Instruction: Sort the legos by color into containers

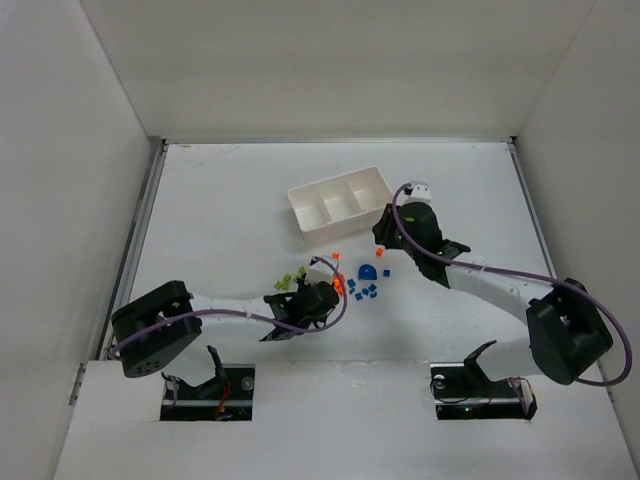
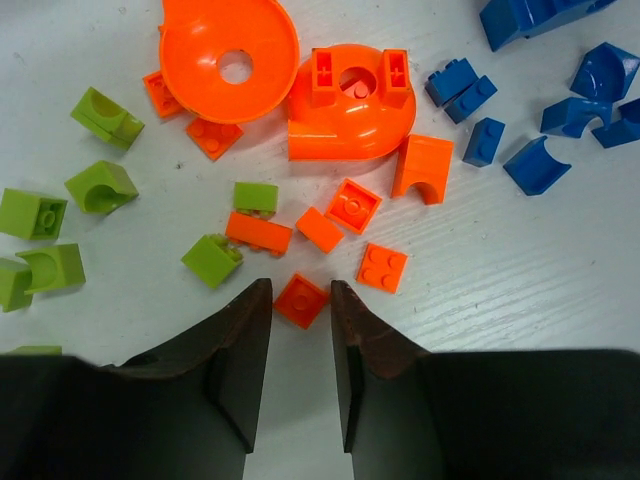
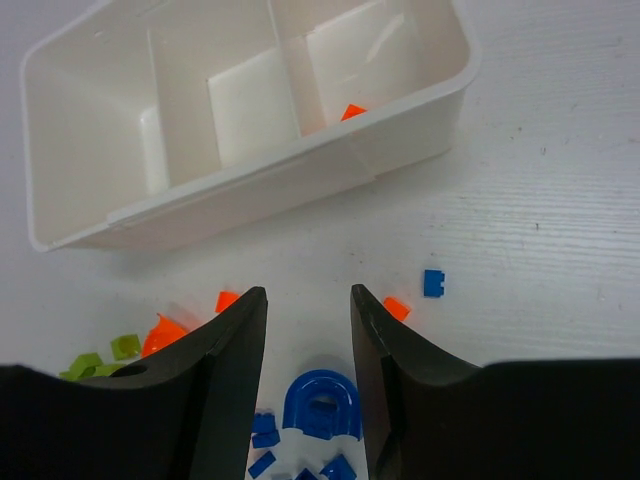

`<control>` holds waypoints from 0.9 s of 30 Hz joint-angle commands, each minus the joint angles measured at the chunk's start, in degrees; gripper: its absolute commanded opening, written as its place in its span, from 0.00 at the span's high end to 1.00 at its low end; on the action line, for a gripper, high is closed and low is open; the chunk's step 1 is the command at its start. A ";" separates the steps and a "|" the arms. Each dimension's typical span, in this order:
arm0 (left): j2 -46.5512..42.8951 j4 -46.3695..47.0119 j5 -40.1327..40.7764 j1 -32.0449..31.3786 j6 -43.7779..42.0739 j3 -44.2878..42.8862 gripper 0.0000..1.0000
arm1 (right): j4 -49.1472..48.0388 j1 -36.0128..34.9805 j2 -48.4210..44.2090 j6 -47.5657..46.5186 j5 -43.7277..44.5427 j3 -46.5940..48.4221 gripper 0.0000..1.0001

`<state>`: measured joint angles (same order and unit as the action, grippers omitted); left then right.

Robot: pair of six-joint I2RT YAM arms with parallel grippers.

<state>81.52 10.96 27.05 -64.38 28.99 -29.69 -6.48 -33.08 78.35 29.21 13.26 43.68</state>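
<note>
A small orange brick [image 2: 301,301] lies flat on the surface [image 2: 520,300] at the near edge of the scattered legos [image 1: 352,284]. The left tool [image 2: 300,288] sits low around it at a narrow opening, its pads just beside the brick's corners; whether they touch is not clear. The brick is turned diagonally to the pads, so a squeeze would likely land on corners rather than flat sides, and it could twist, skid forward or pop free. A green brick [image 2: 212,260] sits just off the left pad and an orange square [image 2: 382,267] near the right one, so either could be nudged or dragged along if the tool drifts. The right tool [image 3: 308,295] hangs part open and empty above a blue arch [image 3: 320,402], facing the tray [image 3: 240,190], whose right compartment already holds one orange piece [image 3: 352,112]. Both arms work the same small cluster, so a lift toward the tray risks crossing the right arm. The tray's near wall must be cleared on the way in. Free room looks best on the open table left of the tray and at the right, and the enclosure's side walls are well apart.
</note>
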 commanded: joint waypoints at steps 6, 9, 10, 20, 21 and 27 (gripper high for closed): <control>-1.08 -8.50 2.40 -1.49 -1.66 -3.18 0.88 | 2.17 1.84 4.09 0.41 2.92 -1.23 0.55; -5.92 -8.24 2.40 -0.79 -1.57 -2.83 0.88 | 2.87 1.57 5.76 -0.73 2.92 -0.62 0.53; -8.37 -8.50 2.22 0.25 -1.31 -3.17 0.88 | 3.31 1.57 6.03 -0.91 2.92 -0.35 0.52; -9.28 -0.96 -5.24 8.69 -2.10 -12.31 0.88 | 4.90 2.80 11.82 -0.91 -2.53 3.25 0.52; -8.31 0.62 -5.95 9.75 -2.36 -13.45 0.88 | 4.81 2.72 12.53 -0.74 -2.45 3.34 0.52; -5.67 7.14 -7.18 14.06 -2.63 -18.99 0.87 | 3.05 3.07 14.55 -0.03 -2.36 3.78 0.54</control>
<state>75.26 10.52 21.45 -52.49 27.29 -43.77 -1.43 -30.65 92.03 28.75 11.51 44.97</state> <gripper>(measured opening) 0.204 0.469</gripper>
